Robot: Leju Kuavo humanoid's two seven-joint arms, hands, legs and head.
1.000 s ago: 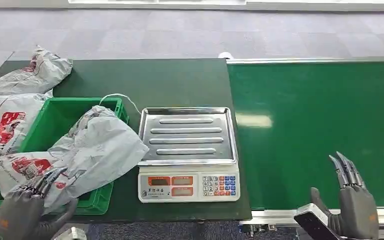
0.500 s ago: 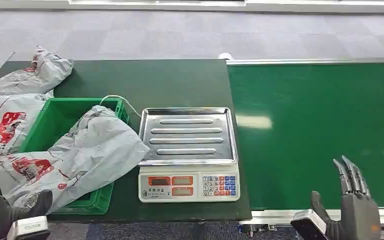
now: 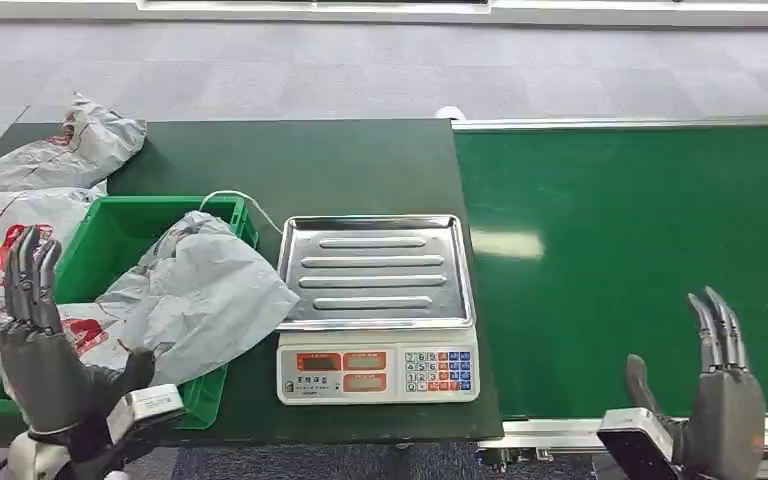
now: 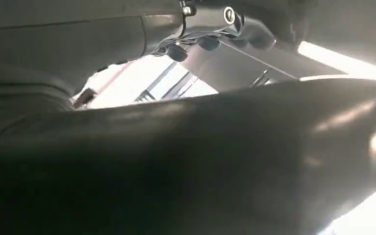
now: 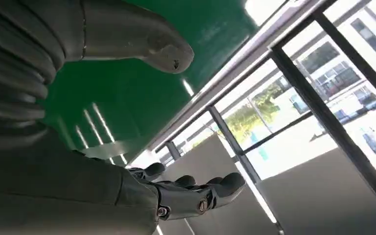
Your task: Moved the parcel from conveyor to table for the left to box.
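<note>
Left hand (image 3: 45, 350) risen beside green crate (image 3: 110, 235), fingers spread, empty; grey parcel (image 3: 185, 300) inside (overhanging rim). Right hand (image 3: 715, 400) spread, empty.

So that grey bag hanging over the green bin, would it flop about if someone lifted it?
Probably. The grey parcel is creased and drapes over the rim of the green bin, so it looks soft, not stiff. Its plastic skin looks smooth, so it might slip in a grasp. It seems flat, so likely light.

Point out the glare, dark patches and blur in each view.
Head view: sharp and evenly lit, with a pale glare patch on the conveyor belt and reflections on the scale's steel tray. Left wrist view: mostly dark and blurred, bright blown-out gaps. Right wrist view: backlit windows, streaky glare on the belt.
</note>
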